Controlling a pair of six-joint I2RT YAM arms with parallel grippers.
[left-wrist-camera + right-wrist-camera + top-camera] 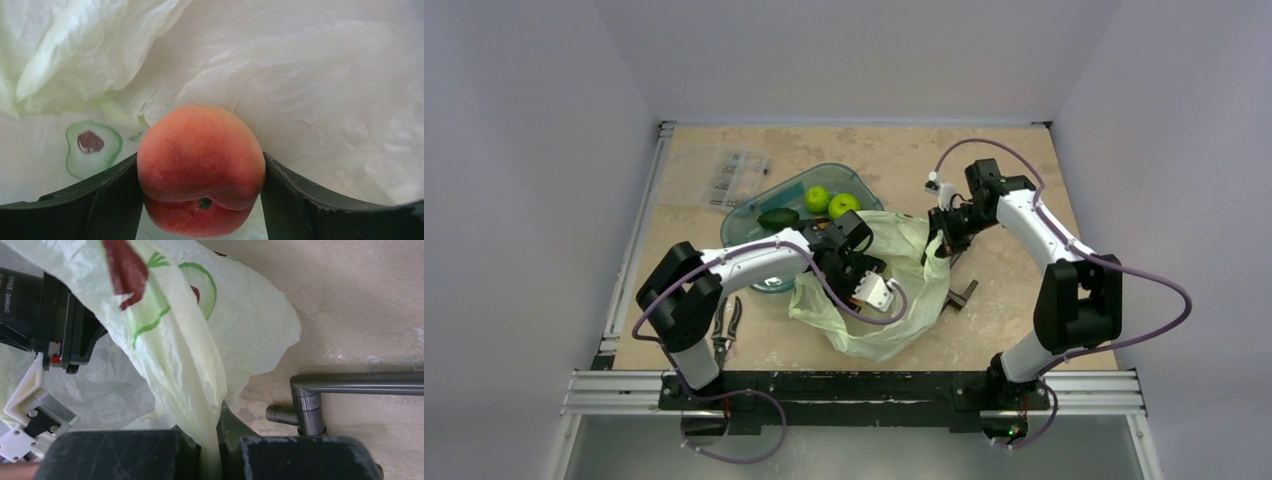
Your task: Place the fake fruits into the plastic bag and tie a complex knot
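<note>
On the table (pixel 1014 200), a clear parts box (pixel 729 175) lies near the far left corner. Just beside it, toward the middle, sits a teal tub (pixel 754 225) with green apples (pixel 817 198) and a dark avocado (pixel 778 218) inside. A pair of pliers (pixel 725 325) lies near the left edge, toward the near left corner, beside the left arm's elbow. A small metal tool (pixel 320 395) rests on the bare table just beside the bag's edge, on the side facing the right edge. From above, we see the left arm reach across the near rim of the tub and hide part of it.

The bag (pixel 894 310) lies crumpled around the middle of the table, a little toward the near edge. The right claw (pixel 210 452) is pressed together on a gathered strip of the bag's edge and holds that strip up on the side toward the right edge. The left claw (pixel 200 195) is down inside the bag, with pale plastic all around it. It is pinching the peach (pixel 201 150) between its two fingers (pixel 112 200). The peach fills the gap and bulges well past the fingertips, its stem end turned toward the wrist camera. To the left of the peach, the bag wall carries a printed avocado picture (pixel 92 147). We cannot tell whether the peach touches the bottom of the bag.
</note>
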